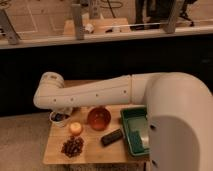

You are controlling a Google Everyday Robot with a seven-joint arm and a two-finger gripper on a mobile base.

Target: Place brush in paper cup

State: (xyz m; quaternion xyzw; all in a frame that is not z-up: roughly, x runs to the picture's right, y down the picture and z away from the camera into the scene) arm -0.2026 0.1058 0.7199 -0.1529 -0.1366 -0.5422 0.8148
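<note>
Camera view: looking down on a small wooden bench [95,152], with the white arm [95,92] stretching from the right across to the bench's back-left corner. Ending there in the claw [62,112], hanging low right over the white paper cup [55,120] and mostly tucked under the arm's bend. Cannot tell whether apart, together or clamped on anything.

Showing something dark at the cup's mouth; part of the claw or something carried, not separable.

Lying flat near the bench's middle: a dark oblong block [112,137], just left of the green tray [131,131] and in front of the red-brown bowl [99,119]. Likeliest the brush, though not certain. Well apart from the cup.

Also sitting on the bench: a small orange-yellow item [75,128] near the cup, and a dark grape-like cluster [72,146] toward the front edge.

Judging progress, two readings:
- Taking the block as the brush: not yet picked up, so grasp, carry and drop all remaining.
- Taking the dark shape at the cup as the brush: hovering at the release point, with only letting go and clearing away remaining.

Leaning toward neither with confidence; nothing confirming a brush resting inside the cup.
</note>
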